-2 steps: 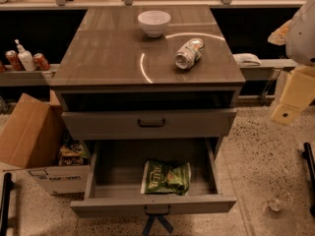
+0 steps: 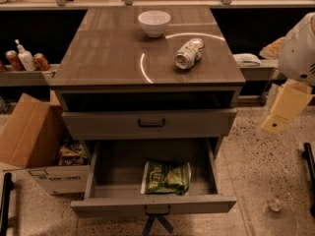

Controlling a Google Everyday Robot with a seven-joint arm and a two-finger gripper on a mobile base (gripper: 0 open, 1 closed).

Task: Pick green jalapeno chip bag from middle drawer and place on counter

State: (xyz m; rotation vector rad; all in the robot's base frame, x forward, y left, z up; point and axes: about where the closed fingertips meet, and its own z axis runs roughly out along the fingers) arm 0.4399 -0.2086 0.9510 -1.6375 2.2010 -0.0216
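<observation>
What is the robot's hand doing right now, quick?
Gripper: at the right edge, fully open; crinkly green foil chip bag lies in the open grey drawer.

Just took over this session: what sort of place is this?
Likely an office snack area or test kitchen: counter with bowl and can, chip bag in the open drawer, box of snacks alongside. The gripper hangs right of the counter.

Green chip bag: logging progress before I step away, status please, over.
Hand out at right edge, beside the grey cabinet. Crinkly green foil chip bag lies in open grey middle drawer, near its front. Nothing covers it.
</observation>
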